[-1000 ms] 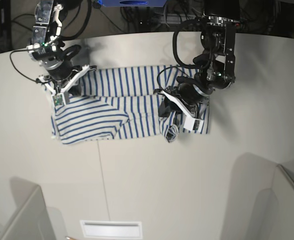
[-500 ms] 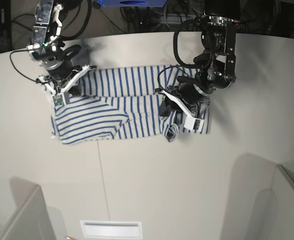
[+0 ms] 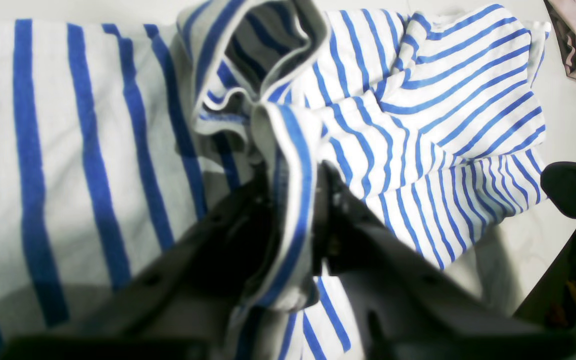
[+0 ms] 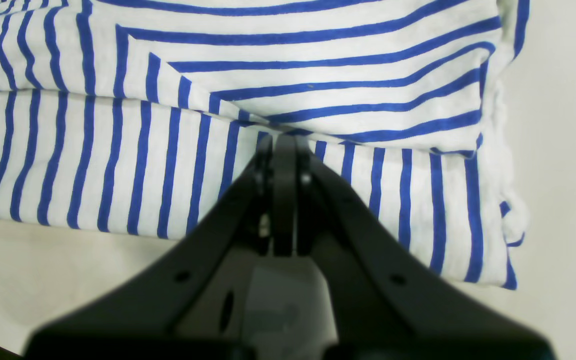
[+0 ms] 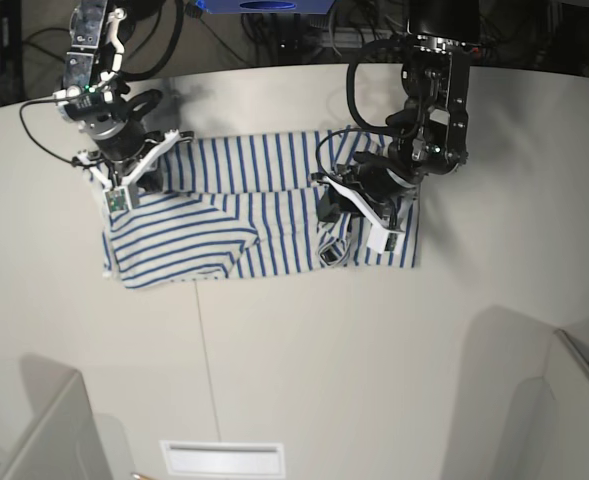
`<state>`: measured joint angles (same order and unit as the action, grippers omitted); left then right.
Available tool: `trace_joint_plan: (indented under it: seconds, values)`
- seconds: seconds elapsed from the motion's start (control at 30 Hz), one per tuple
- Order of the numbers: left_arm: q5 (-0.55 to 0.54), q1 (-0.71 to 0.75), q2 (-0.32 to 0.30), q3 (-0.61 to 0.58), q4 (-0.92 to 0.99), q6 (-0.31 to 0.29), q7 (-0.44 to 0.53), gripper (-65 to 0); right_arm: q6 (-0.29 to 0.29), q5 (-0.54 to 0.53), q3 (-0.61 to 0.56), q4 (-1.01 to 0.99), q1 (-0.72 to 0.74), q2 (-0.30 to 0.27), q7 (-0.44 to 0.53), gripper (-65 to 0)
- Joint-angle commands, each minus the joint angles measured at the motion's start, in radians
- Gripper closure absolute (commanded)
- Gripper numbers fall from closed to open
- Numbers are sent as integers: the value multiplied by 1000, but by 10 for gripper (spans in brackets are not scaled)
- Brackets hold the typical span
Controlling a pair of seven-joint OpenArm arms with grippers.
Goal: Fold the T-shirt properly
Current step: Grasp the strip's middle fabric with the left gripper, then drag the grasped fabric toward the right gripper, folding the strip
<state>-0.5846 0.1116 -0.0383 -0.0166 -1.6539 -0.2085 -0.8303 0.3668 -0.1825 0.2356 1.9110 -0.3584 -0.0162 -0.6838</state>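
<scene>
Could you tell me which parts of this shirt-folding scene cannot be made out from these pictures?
- Left wrist view: the left hand fills the foreground, blurred, hiding the T-shirt below it.
- Right wrist view: the right hand covers the cloth under its tips.
- Base view: the neck label is too small or folded under; the arms hide both grip points.

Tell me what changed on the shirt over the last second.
The left end effector shifted slightly up the base view toward the table's far edge, drawing its pinched fold of the T-shirt along; the hanging loop of cloth moved with it. The fold is still between its jaws. The right end effector stayed shut at the shirt's other end, and the rest of the cloth lies unchanged.
</scene>
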Motion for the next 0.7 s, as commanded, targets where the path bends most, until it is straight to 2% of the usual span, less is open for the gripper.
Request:
trace_joint_plan:
  seconds: [0.0, 0.2, 0.33, 0.53, 0.67]
  values:
    - [-19, -11, 2, -1, -19, -6, 15, -138, -1, -10, 5, 18, 5, -5, 19, 0]
    - [-19, -25, 10, -1, -24, -6, 15, -295, -1, -10, 5, 18, 5, -5, 19, 0]
    - [-19, -40, 25, -1, -16, -6, 15, -377, -1, -10, 5, 18, 5, -5, 19, 0]
    - [-19, -46, 79, -18, -16, -6, 15, -446, -1, -10, 5, 18, 5, -5, 19, 0]
    - [-19, -65, 85, -115, 4, -6, 15, -439, -1, -10, 5, 18, 5, -5, 19, 0]
